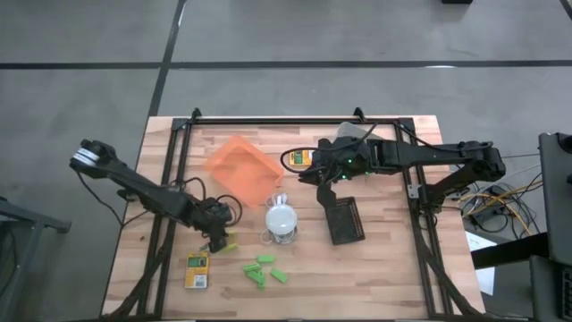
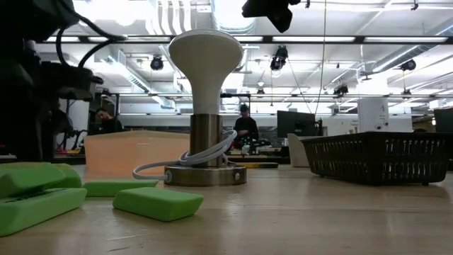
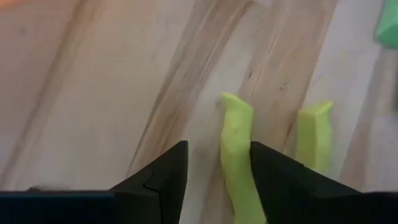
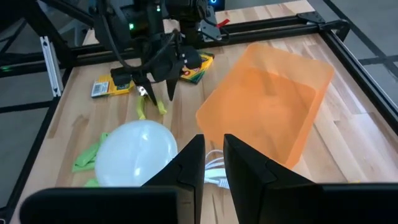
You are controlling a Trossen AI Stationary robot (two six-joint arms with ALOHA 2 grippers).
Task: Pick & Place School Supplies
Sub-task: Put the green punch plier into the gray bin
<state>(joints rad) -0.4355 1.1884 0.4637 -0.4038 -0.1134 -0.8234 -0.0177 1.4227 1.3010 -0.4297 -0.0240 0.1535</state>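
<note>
**Left claw straddles a yellow-green handle near the front of the surface**

The left claw [image 1: 217,240] is down at the wooden surface [image 1: 384,268], its two dark fingers [image 3: 158,177] apart. In the left wrist view one limb of the yellow-green handled tool [image 3: 237,155] lies between those fingers, close against one of them; the fingers are not closed on it. The tool's second limb lies just outside the same finger.

Just beside the left claw, toward the front edge of the surface, lies a yellow-and-green printed box [image 1: 197,271]. To the claw's other side, nearer the middle, sits a cluster of bright green chunks [image 1: 265,270], apart from the claw. The white domed object [image 1: 281,218] stands beyond them with its cable coiled at the base.

The right claw [image 1: 323,175] hangs over the middle of the surface, its fingers [image 4: 245,163] nearly together with only a narrow gap, holding nothing. The orange tray [image 1: 239,167] lies to one side of it, the black tray [image 1: 344,220] just in front of it, and a second printed box [image 1: 300,158] sits close by toward the back rail.
</note>
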